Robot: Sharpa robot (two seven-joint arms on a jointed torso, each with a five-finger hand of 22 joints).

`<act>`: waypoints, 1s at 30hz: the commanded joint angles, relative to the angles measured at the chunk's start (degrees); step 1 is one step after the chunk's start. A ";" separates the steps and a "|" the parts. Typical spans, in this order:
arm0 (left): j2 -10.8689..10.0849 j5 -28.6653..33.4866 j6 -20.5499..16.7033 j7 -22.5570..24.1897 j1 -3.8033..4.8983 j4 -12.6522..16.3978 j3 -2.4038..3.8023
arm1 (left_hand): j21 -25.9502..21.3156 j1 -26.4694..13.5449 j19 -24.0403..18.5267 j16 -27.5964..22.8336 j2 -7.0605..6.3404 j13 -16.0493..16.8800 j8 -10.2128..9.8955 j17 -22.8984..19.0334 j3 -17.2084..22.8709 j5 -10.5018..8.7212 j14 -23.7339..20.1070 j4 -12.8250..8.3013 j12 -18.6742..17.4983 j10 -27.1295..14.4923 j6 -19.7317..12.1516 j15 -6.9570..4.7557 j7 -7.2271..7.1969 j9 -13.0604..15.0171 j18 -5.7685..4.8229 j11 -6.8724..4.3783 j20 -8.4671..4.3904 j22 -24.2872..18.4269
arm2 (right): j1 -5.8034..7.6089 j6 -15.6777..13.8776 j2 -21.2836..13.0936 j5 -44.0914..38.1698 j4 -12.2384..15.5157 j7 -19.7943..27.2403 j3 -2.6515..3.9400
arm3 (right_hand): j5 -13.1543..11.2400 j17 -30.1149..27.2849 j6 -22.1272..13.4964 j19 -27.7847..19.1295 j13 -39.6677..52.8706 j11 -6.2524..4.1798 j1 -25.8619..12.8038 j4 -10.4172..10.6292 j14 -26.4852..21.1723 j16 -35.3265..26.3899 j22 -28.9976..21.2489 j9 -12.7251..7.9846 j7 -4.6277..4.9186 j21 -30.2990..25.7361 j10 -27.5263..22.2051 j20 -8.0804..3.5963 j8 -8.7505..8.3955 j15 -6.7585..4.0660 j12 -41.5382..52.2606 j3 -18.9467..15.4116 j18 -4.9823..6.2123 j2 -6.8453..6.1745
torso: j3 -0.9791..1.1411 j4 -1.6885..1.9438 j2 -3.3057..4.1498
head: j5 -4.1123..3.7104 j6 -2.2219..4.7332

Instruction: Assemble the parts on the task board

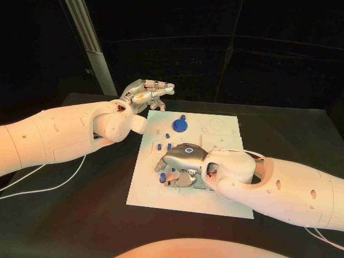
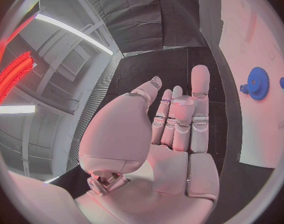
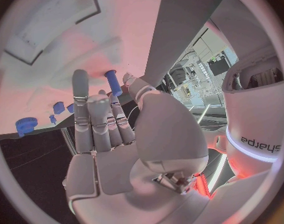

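Above the task board (image 1: pixel 219 200), the right robot hand (image 1: pixel 184 164) is partly open and holds nothing.

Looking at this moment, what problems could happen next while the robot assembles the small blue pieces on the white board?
1. The right robot hand is empty; if it pinches a small blue cylindrical peg at its fingertips only, the peg could slip or tilt before insertion.
2. That hand hangs low over the white rectangular task board, hiding the pieces under it from the head view, so it may knock them.
3. The left robot hand, open beyond the board's far corner, cannot steady the board.
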 commanded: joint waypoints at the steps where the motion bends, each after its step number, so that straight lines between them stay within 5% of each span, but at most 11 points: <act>1: -0.05 0.05 1.00 0.03 0.10 0.01 0.03 | -0.34 0.20 -0.11 0.19 0.58 -0.10 0.16 -0.02 -0.03 -0.12 -0.43 -0.36 0.16 -0.37 -0.20 0.14 0.30 -0.08 0.67 0.10 -0.32 -0.06 | 0.09 -8.28 -1.45 2.25 1.07 2.48 0.00 | 0.18 -0.59 -0.72 -0.45 0.15 0.13 0.08 0.16 -0.41 -0.34 -0.39 0.15 0.07 -0.54 -1.32 0.15 0.02 0.01 0.82 -1.92 0.78 0.35 | 0.08 -0.06 -0.04 | 0.25 -0.13; 7: -0.11 0.05 1.15 -0.11 0.10 -0.09 0.02 | -0.34 0.20 -0.11 0.19 0.58 -0.10 0.16 -0.02 -0.03 -0.12 -0.43 -0.36 0.16 -0.37 -0.20 0.14 0.30 -0.08 0.67 0.10 -0.32 -0.06 | 0.15 -14.29 -6.75 9.27 4.44 4.24 0.05 | 1.02 3.11 1.16 0.78 0.79 -0.18 0.60 0.76 1.33 2.57 -0.63 0.62 0.18 -0.48 1.19 0.00 0.88 -0.21 4.36 -4.71 0.85 1.55 | 0.00 -0.14 -0.09 | -0.54 0.39; 11: -0.17 0.05 1.25 -0.22 0.10 -0.05 0.02 | -0.34 0.20 -0.11 0.19 0.58 -0.10 0.16 -0.02 -0.03 -0.12 -0.43 -0.36 0.16 -0.37 -0.20 0.14 0.30 -0.08 0.67 0.10 -0.32 -0.06 | 0.33 -16.45 -12.63 21.21 7.07 4.08 0.07 | 1.81 8.85 4.88 5.00 1.51 -1.24 0.81 1.44 3.40 6.62 6.49 1.16 -0.46 4.72 7.09 -0.51 2.22 -0.98 7.74 -5.12 -0.25 3.06 | -0.08 -0.10 -0.11 | -1.60 0.88; 17: -0.62 0.05 1.28 -0.29 0.09 -0.05 0.01 | -0.34 0.20 -0.11 0.19 0.58 -0.10 0.16 -0.02 -0.03 -0.12 -0.43 -0.36 0.16 -0.37 -0.20 0.14 0.30 -0.08 0.67 0.10 -0.32 -0.06 | 0.43 -15.53 -21.83 32.09 10.40 0.51 0.07 | 1.86 17.68 7.84 10.04 4.91 -4.22 -0.87 3.30 5.50 12.65 17.34 1.47 -2.88 12.24 17.98 -2.37 3.34 -3.23 14.25 -6.66 -2.00 3.29 | 0.09 -0.72 -0.29 | -3.23 1.24; 20: -0.74 0.05 1.35 -0.29 0.09 -0.06 0.00 | -0.34 0.20 -0.11 0.19 0.58 -0.10 0.16 -0.02 -0.03 -0.12 -0.43 -0.36 0.16 -0.37 -0.20 0.14 0.30 -0.08 0.67 0.10 -0.32 -0.06 | 0.43 -11.92 -25.49 34.47 11.50 -4.28 0.06 | 6.39 20.27 12.51 11.82 9.47 -6.39 -5.05 6.18 5.85 14.52 21.32 2.80 -5.33 15.06 23.80 -3.82 6.12 -4.99 20.34 -9.81 -2.65 2.68 | -0.03 -1.22 -0.51 | -4.52 1.54; 23: -0.76 0.05 1.50 -0.27 0.07 -0.09 -0.01 | -0.47 0.18 -0.16 0.19 0.63 -0.12 0.15 -0.09 -0.03 -0.12 -0.47 -0.33 0.20 -0.47 -0.24 0.16 0.33 -0.09 0.68 0.12 -0.31 -0.17 | 0.40 -9.43 -28.48 33.13 12.50 -10.30 0.03 | 10.73 24.63 13.25 13.45 29.16 -7.60 -9.13 9.20 6.32 17.26 25.99 4.07 -6.41 18.11 26.98 -5.12 7.33 -5.89 38.26 -14.30 -3.58 1.92 | -0.03 -1.87 -0.79 | -4.94 1.61; 30: -0.76 0.04 1.76 -0.31 0.01 -0.25 -0.02 | -0.53 0.13 -0.18 0.19 0.71 -0.13 0.14 -0.14 -0.02 -0.12 -0.50 -0.28 0.24 -0.51 -0.28 0.18 0.36 -0.09 0.69 0.14 -0.30 -0.22 | 0.32 -9.10 -31.03 25.90 14.17 -18.14 -0.01 | 11.78 30.23 11.59 14.47 54.47 -7.55 -8.43 11.75 6.67 20.57 30.89 6.83 -6.33 21.31 25.30 -5.28 9.02 -5.86 59.22 -20.32 -4.24 2.83 | 0.10 -2.46 -1.13 | -5.09 1.59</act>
